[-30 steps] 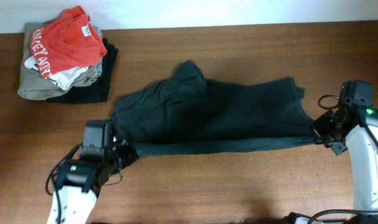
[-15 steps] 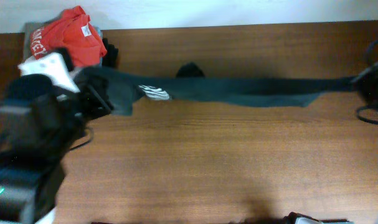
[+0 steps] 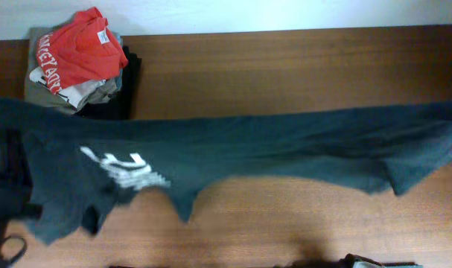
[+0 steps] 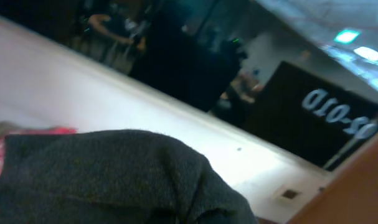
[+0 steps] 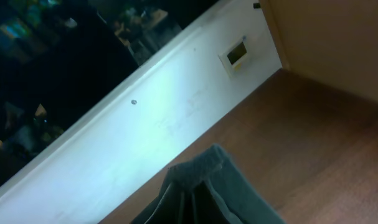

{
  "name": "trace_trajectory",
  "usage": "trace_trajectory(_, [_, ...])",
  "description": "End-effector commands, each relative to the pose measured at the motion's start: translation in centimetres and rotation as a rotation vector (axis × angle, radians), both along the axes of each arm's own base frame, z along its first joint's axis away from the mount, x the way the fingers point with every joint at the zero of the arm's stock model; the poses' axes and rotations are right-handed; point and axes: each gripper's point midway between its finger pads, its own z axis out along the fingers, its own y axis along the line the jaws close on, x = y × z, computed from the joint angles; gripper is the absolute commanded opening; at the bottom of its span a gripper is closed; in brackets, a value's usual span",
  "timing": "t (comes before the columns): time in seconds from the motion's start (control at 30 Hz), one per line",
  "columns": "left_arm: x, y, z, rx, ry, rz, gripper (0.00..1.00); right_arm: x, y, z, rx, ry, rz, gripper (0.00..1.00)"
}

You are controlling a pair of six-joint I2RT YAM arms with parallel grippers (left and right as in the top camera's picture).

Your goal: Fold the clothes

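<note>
T-shirt (image 3: 285,145) is up off the table (image 3: 285,67), close under the overhead camera. It is pulled into one long band from the left edge of the frame to the right edge.

Left gripper: fingers hidden. Its wrist view shows dark knit filling the lower left of the frame. Right gripper: dark fingertips show, closed on the cloth. A bunched fold of the same cloth rises at bottom centre of its view. With the shirt taut between the two ends, I read both as pressed together, each pinching a bunch of fabric.

Handling, as a judgement:
- Soft, light and limp, with no stiffness. The lower edge sags in uneven points at lower centre and lower right.
- The white lettering (image 3: 125,170) is crumpled at lower left, so the panel is not flat.
- Knit cloth stretches and slips under tension, so pinch a doubled layer rather than a single edge.
- Best hold is at seams, hem corners or shoulder points. Which part each end holds now cannot be told, as the ends are out of the overhead frame.
- Lay it flat and spread it before creasing, or wrinkles will get folded in.

Further back, on the table at upper left, is a pile with a red shirt (image 3: 77,52) on top of a beige-grey garment (image 3: 43,100). It is well apart from the lifted shirt and should be left alone.
</note>
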Motion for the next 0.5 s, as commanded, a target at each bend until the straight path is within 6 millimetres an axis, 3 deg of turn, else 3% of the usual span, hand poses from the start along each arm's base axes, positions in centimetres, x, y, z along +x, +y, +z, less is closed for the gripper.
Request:
trace_trajectory(0.0, [8.6, -0.2, -4.7, 0.061, 0.208, 0.063, 0.01, 6.0, -2.3, -3.1, 0.043, 0.133, -0.008, 0.04])
trace_trajectory(0.2, [22.8, -2.5, -11.8, 0.143, 0.384, 0.045, 0.01, 15.6, -5.8, -9.7, 0.113, 0.322, -0.004, 0.04])
trace_trajectory(0.3, [30.7, -3.6, -15.4, 0.145, 0.379, 0.039, 0.01, 21.1, -6.3, -12.7, 0.143, 0.349, 0.050, 0.04])
trace_trajectory(0.37, [34.4, -4.1, -16.0, 0.130, 0.319, 0.030, 0.01, 24.7, -5.9, -12.7, 0.137, 0.290, 0.110, 0.04])
trace_trajectory(0.4, [36.0, -4.0, -15.3, 0.126, 0.260, 0.038, 0.01, 26.4, -5.6, -11.7, 0.123, 0.222, 0.151, 0.04])
trace_trajectory(0.47, [36.7, -3.9, -12.8, 0.155, 0.166, 0.042, 0.00, 27.3, -4.7, -8.8, 0.106, 0.105, 0.217, 0.04])
